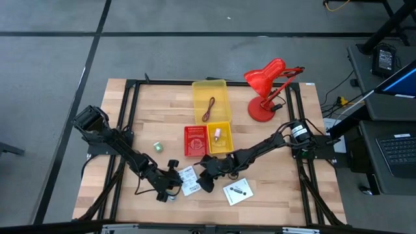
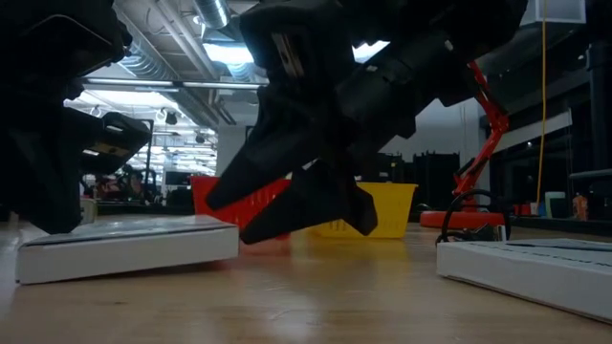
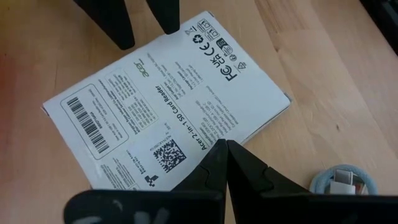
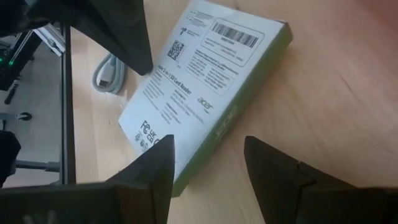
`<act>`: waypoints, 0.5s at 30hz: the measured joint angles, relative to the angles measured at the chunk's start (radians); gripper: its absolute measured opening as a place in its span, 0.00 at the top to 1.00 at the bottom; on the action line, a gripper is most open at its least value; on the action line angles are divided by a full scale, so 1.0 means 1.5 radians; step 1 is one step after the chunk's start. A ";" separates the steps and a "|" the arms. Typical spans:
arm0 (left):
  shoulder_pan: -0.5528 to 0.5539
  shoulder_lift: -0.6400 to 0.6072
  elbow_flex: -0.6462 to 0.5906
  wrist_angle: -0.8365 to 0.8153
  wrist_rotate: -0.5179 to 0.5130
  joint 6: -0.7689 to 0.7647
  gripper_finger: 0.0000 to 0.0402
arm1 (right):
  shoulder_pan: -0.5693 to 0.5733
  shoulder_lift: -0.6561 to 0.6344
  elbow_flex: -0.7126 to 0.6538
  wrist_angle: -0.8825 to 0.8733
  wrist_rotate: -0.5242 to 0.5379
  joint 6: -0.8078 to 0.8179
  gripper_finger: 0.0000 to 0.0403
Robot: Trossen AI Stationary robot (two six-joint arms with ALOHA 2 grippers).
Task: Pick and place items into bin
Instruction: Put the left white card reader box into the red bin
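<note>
I see the white SD card reader box (image 3: 168, 118) lying flat on the bench (image 1: 130, 117), directly between my two grippers: right gripper (image 4: 208, 165) spread open at its edge, empty; left gripper (image 3: 225, 149) pinched closed, holding nothing.

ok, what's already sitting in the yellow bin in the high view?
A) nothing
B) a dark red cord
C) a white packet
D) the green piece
B: the dark red cord lies inside the yellow bin, while the two white packets and the green piece sit on the table outside it.
</note>
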 joint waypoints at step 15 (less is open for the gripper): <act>0.000 0.001 0.000 -0.002 0.006 0.000 1.00 | 0.000 0.000 0.000 0.007 -0.001 0.037 0.57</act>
